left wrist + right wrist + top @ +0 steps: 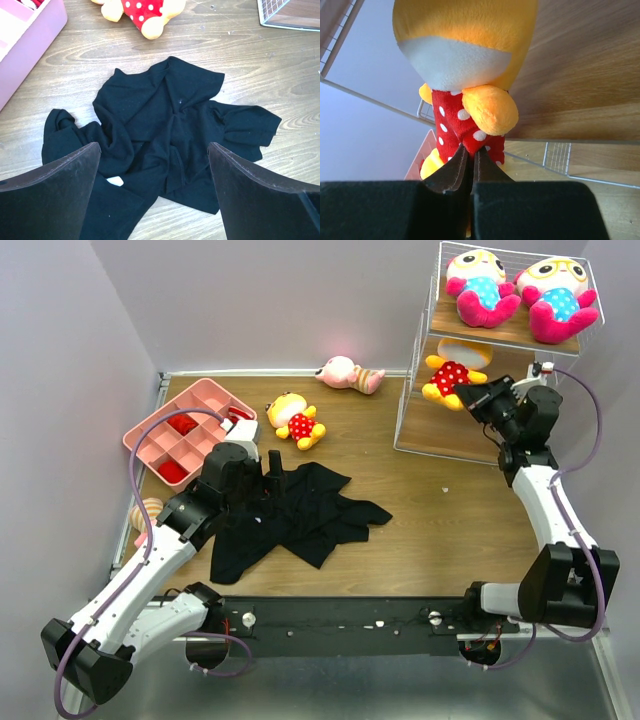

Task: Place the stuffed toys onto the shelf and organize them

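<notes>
The shelf (425, 436) stands at the far right, and two blue-bodied stuffed toys (481, 287) (555, 298) lie on its top tier. On the middle tier sits a yellow-orange toy in a red dotted body (449, 374) (465, 45). My right gripper (470, 395) (471, 148) is shut on a fold of this toy's red fabric. Another yellow-orange toy (296, 421) (142, 12) and a pale pink striped toy (350, 373) lie on the table. A further toy (147, 512) peeks out behind my left arm. My left gripper (272, 468) (154, 147) hangs open above the black garment (165, 115).
The crumpled black garment (300, 510) covers the middle of the table. A pink compartment tray (205, 390) (35, 35) with red items sits at the back left. Grey walls close in the left, back and right sides. A corner of the shelf's wire frame (290, 15) shows at the left wrist view's top right.
</notes>
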Robot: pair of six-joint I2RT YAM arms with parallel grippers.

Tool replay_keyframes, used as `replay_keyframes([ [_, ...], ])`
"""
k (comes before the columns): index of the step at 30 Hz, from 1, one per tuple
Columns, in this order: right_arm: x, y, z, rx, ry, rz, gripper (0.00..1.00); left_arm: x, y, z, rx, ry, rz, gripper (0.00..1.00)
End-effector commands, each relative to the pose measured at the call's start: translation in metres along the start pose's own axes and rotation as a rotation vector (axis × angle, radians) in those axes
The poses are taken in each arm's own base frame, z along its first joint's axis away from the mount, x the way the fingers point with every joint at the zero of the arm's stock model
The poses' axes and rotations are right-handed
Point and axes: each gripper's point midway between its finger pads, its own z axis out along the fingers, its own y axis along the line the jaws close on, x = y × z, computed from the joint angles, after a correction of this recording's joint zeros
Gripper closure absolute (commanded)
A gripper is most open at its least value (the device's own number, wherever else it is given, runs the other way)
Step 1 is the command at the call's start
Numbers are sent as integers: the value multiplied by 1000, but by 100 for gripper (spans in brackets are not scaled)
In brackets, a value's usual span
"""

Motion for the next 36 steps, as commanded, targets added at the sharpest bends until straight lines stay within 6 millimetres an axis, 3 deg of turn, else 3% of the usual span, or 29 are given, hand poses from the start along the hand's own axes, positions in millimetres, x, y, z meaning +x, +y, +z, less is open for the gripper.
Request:
replay_keyframes([
  [1,-19,17,10,-50,-78,-27,88,-4,-7,-3,38,-22,9,2],
  [8,-20,5,26,-19,-64,-15,73,-5,-8,-5,47,-25,7,2],
  [14,-28,7,30,-17,-82,-25,58,-5,-9,-5,51,-27,8,2],
  [16,-31,9,29,-9,-89,-22,50,-5,-8,-5,49,-26,6,2],
  [23,-38,3,10,127,-101,0,43,-5,-8,-5,49,-26,6,2],
  [26,-36,2,-1,140,-117,3,36,-5,-9,-5,51,-27,6,2],
  [32,-30,-2,-19,190,-117,-4,35,-4,-8,-4,51,-22,8,2],
  [36,-17,3,-34,152,-103,0,45,-4,-9,-4,51,-21,9,2],
])
